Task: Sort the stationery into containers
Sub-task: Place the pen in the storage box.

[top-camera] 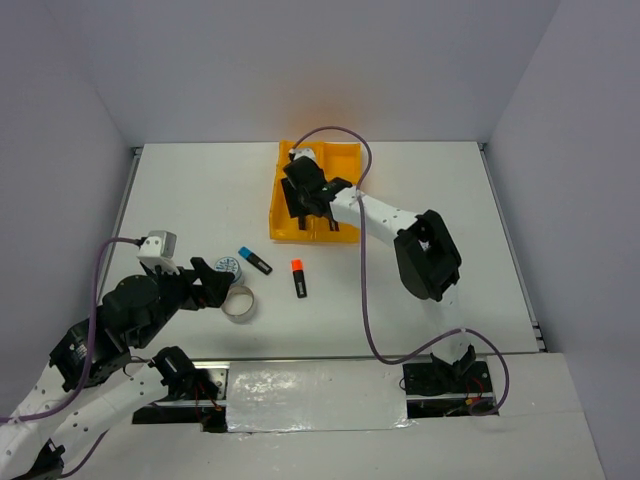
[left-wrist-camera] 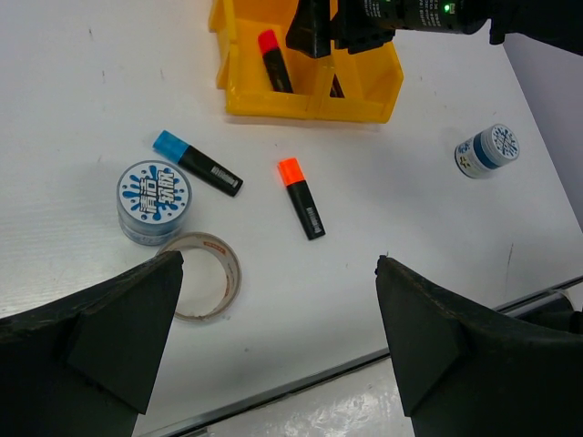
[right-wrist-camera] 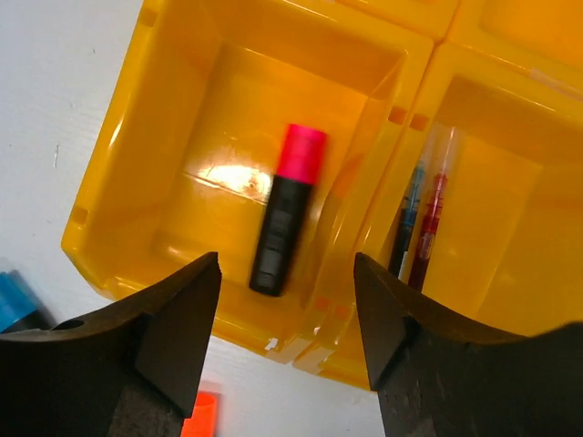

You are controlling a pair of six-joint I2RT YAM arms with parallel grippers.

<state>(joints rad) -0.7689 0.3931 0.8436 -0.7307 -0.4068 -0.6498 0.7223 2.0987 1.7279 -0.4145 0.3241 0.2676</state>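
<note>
My right gripper (right-wrist-camera: 286, 300) hangs wide open and empty above the yellow-orange divided plastic tray (right-wrist-camera: 109, 173). The short black pink-capped highlighter (right-wrist-camera: 284, 214) lies in the compartment directly below, between the fingers. My left gripper (left-wrist-camera: 280, 273), spread wider and empty, has the grey tape ring (left-wrist-camera: 205, 278) just beside one finger.

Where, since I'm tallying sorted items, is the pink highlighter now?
Right wrist view: the pink highlighter lies inside the yellow tray, in its near-left compartment, beside the compartment holding two pens.
</note>
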